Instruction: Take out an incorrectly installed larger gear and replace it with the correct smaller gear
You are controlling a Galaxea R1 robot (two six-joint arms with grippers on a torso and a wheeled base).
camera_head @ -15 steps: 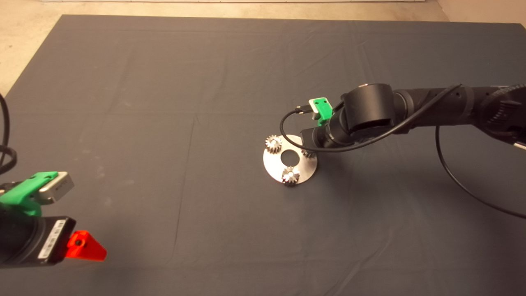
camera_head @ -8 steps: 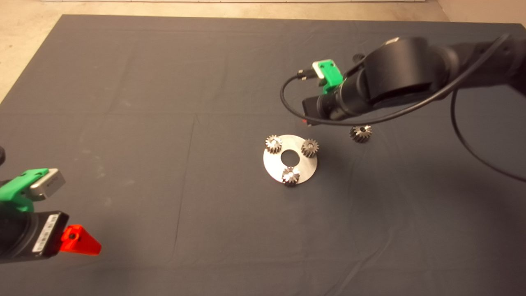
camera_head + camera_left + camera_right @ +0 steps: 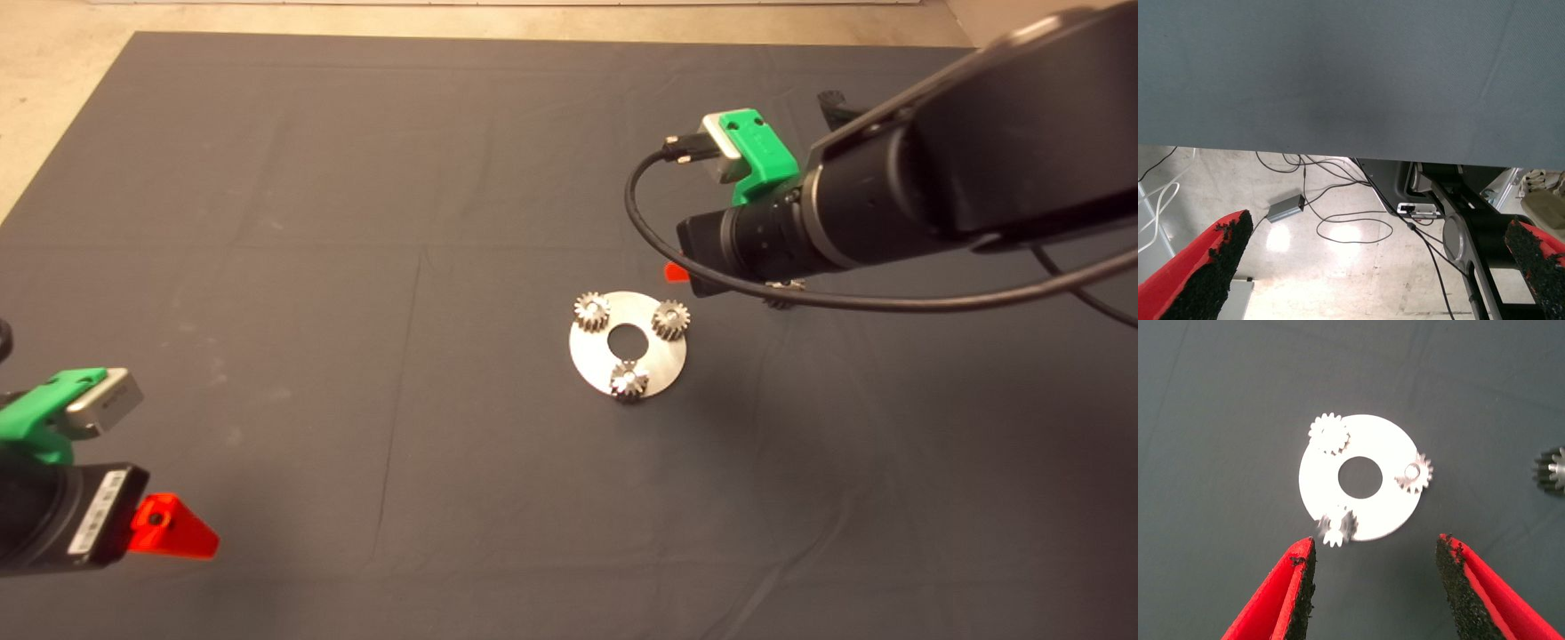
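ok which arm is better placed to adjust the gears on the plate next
Right. Its tool hangs open above the plate and its three small gears. The left tool sits at the mat's lower left edge, far from the plate.

Black cylindrical arm segments, matte finish. Green moulded bracket behind each gripper, carrying a silver camera module. Black cable (image 3: 649, 240) plugged into the right module, looped beneath the wrist. Red wedge-shaped fingers (image 3: 1281, 600) faced with rough black pads. White barcode label (image 3: 96, 516) on the left wrist housing.
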